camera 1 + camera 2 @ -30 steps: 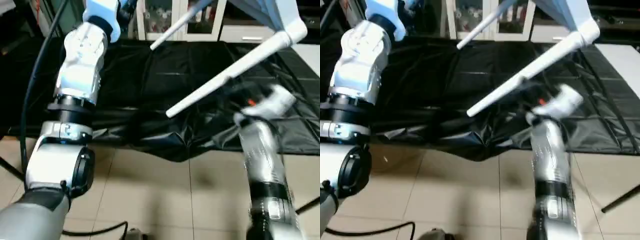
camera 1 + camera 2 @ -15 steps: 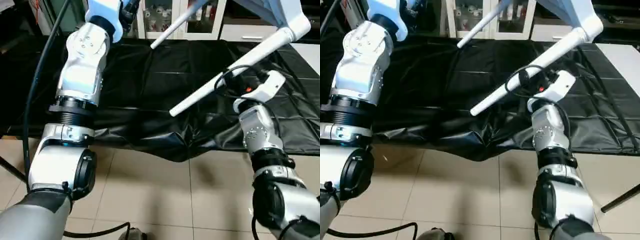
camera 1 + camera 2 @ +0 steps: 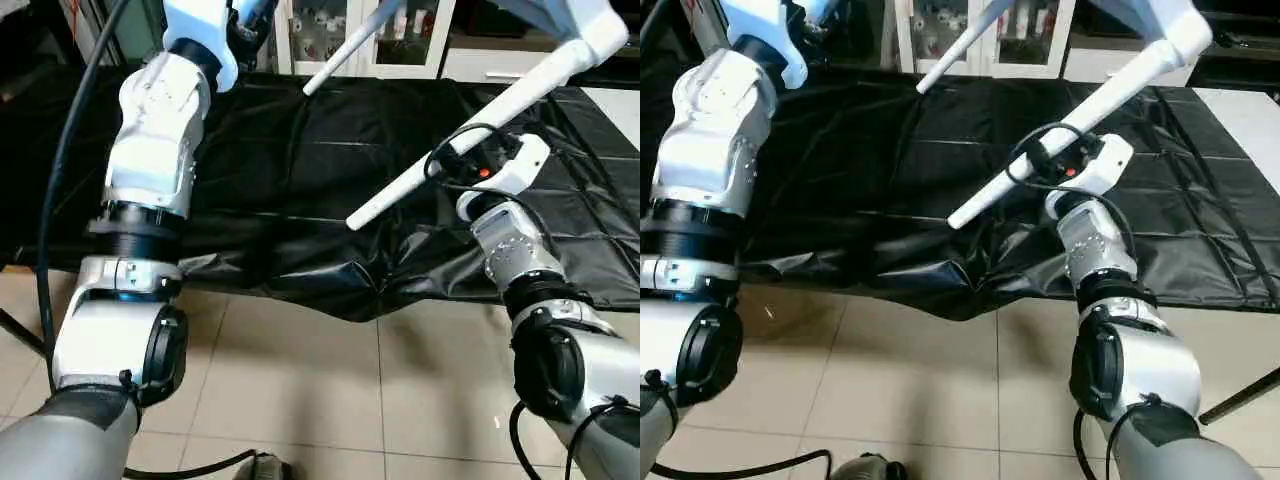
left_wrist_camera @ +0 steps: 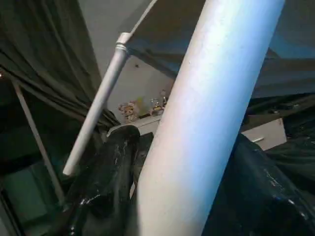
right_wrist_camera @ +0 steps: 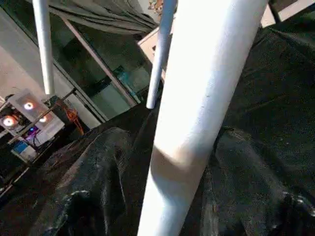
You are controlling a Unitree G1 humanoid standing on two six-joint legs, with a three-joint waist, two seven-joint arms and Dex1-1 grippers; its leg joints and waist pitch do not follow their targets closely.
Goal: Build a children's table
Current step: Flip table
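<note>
- The children's table [image 3: 575,25] is hanging in the air above the far right part of the black-covered surface [image 3: 300,170], tipped so that its legs are pointing out and down toward the robot; its tabletop is showing as a white edge at the top of the head views.
- One long white leg [image 3: 470,135] is slanting from its corner socket down toward the near edge of the surface, and a second leg [image 3: 350,45] is reaching toward the far edge. Both look already seated, so the step in hand reads as holding and turning the part-built table — not fetching a loose piece.
- The left gripper [image 4: 147,196] is pinching a leg, its black fingers [image 4: 106,182] pressed against the side of the white tube.
- The right gripper [image 3: 490,160] is sitting right at the slanting leg, about midway along it; I cannot tell whether its fingers are closed on the tube or merely framing it.
- Next move, as I judge it: the right side needs a firm grip before the table is swung — a smooth tapered tube could slide through a loose hold.
- The legs are glossy, round, narrowing toward blunt tips; the tabletop looks like hard white plastic. The cover of the surface is thin, shiny and creased, sagging in folds over the near edge above a tiled floor [image 3: 300,400].
</note>
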